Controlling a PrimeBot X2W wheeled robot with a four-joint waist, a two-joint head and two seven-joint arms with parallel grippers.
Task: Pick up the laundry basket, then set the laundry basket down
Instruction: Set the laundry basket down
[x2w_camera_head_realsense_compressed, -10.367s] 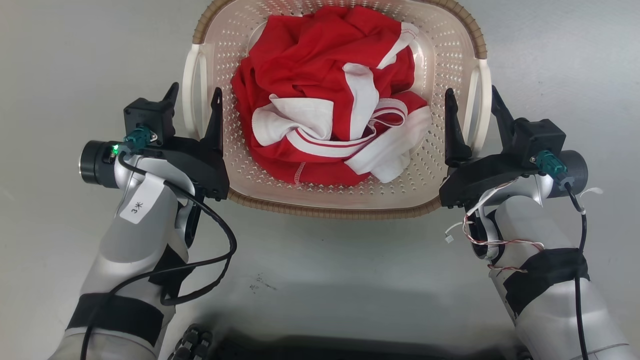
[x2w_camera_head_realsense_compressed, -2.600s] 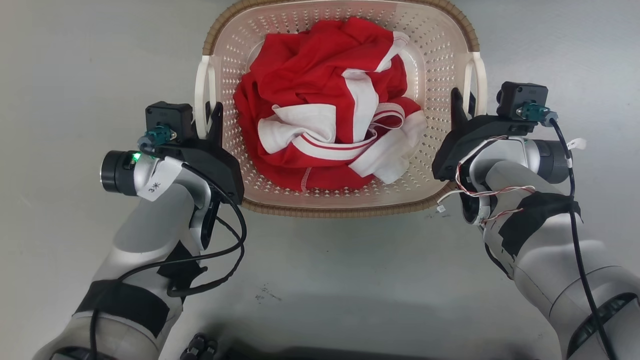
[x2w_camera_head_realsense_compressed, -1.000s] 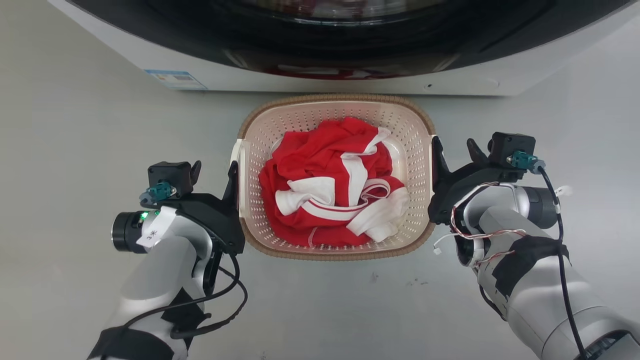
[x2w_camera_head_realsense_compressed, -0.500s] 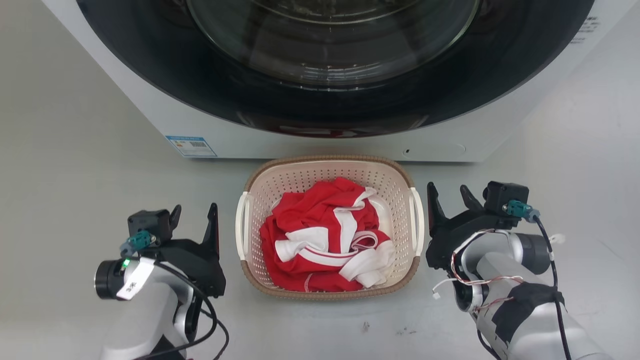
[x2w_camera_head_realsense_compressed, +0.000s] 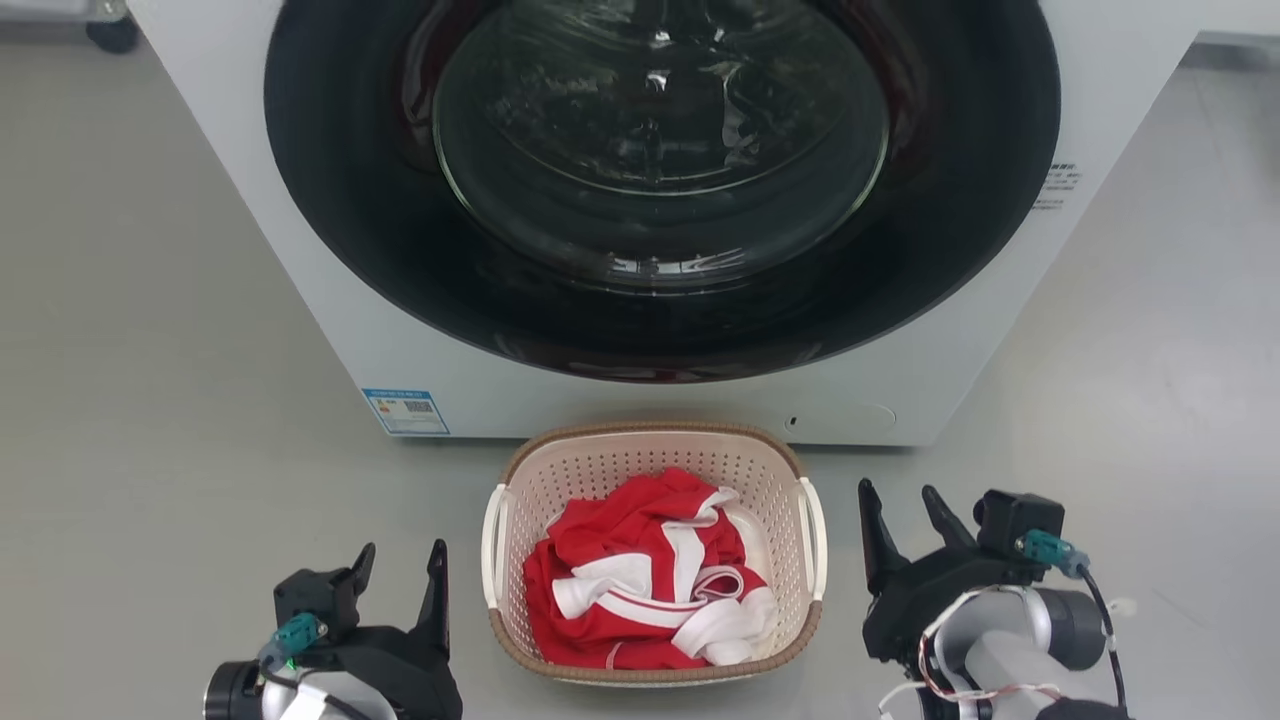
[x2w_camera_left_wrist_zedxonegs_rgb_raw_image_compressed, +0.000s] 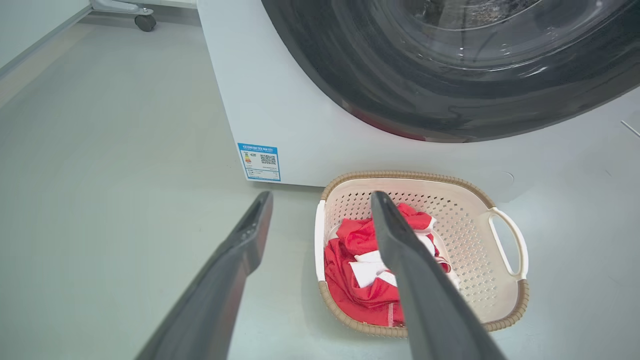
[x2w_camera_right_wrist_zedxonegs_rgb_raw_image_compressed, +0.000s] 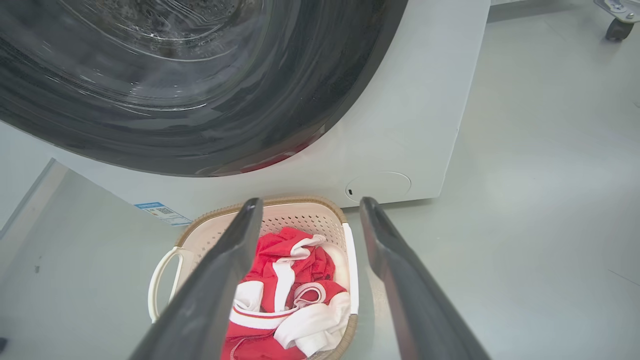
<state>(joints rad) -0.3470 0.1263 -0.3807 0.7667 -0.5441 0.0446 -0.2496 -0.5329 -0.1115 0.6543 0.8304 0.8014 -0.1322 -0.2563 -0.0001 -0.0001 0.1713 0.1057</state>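
Note:
The laundry basket (x2w_camera_head_realsense_compressed: 600, 470) stands on the grey floor directly in front of the washing machine, cream and perforated with a brown rim and white side handles. A crumpled red and white garment (x2w_camera_head_realsense_compressed: 640, 585) lies inside it. My left gripper (x2w_camera_head_realsense_compressed: 400, 560) hangs open to the left of the basket, clear of the left handle (x2w_camera_head_realsense_compressed: 492, 545). On the other side, my right gripper (x2w_camera_head_realsense_compressed: 898, 500) is open too, a short gap from the right handle (x2w_camera_head_realsense_compressed: 815, 525). Both wrist views look down on the basket (x2w_camera_left_wrist_zedxonegs_rgb_raw_image_compressed: 465, 230) (x2w_camera_right_wrist_zedxonegs_rgb_raw_image_compressed: 300, 220) past open, empty grippers (x2w_camera_left_wrist_zedxonegs_rgb_raw_image_compressed: 321, 197) (x2w_camera_right_wrist_zedxonegs_rgb_raw_image_compressed: 310, 202).
The white front-loading washing machine (x2w_camera_head_realsense_compressed: 300, 200) with its dark round glass door (x2w_camera_head_realsense_compressed: 660, 170) rises just behind the basket. A caster wheel (x2w_camera_left_wrist_zedxonegs_rgb_raw_image_compressed: 145, 22) stands far back on the left and another (x2w_camera_right_wrist_zedxonegs_rgb_raw_image_compressed: 618, 29) on the right. Bare grey floor lies on both sides.
Both grippers have let go of the handles and drawn back from the basket, which now rests on the floor. The head view has lifted, bringing the lower part of the washing machine front into view.

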